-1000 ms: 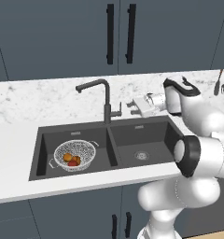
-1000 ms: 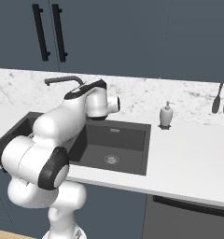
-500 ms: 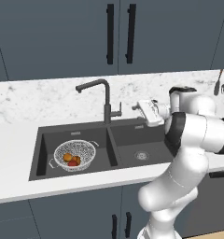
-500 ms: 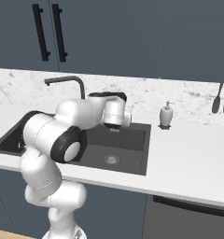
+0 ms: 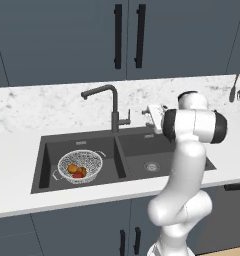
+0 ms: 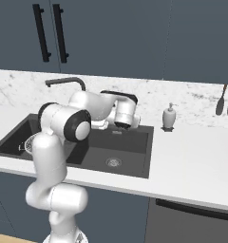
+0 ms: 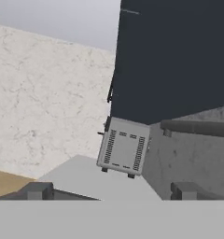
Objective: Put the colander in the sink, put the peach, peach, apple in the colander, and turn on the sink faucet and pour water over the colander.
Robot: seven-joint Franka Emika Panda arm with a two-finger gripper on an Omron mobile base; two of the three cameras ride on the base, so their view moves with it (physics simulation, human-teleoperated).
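Dark blue-grey cabinets (image 5: 67, 40) w/ black vertical handles run above a white marble backsplash; below, the white surface (image 5: 12, 150) carries the sink (image 5: 44, 150), dark grey double basin, round steel drain in the right basin (image 5: 151, 166). White robot arm (image 5: 184, 165) rises at lower right of left base view, elbow bent over the right basin, hand reaching toward the back edge of the sink. In right base view the arm curls across the left side and hides most of the left basin. The colander (image 5: 80, 166) sits in the left basin, wire mesh, rim handles at the sides. The sink faucet (image 5: 113, 107) stands at the back between the basins, spout bent left over the left basin, small lever on its right side. Pincer (image 5: 151, 116) is just right of the faucet lever, apart from it as far as I can tell; finger tips (image 7: 39, 190) in hand view are well apart w/ nothing between them. White soap dispenser (image 6: 169, 116) on the surface right of the sink. Utensils (image 6: 224, 100) hang on the far right backsplash. Inside the colander: two orange peaches (image 5: 73, 168) and the apple (image 5: 78, 175), red, touching each other
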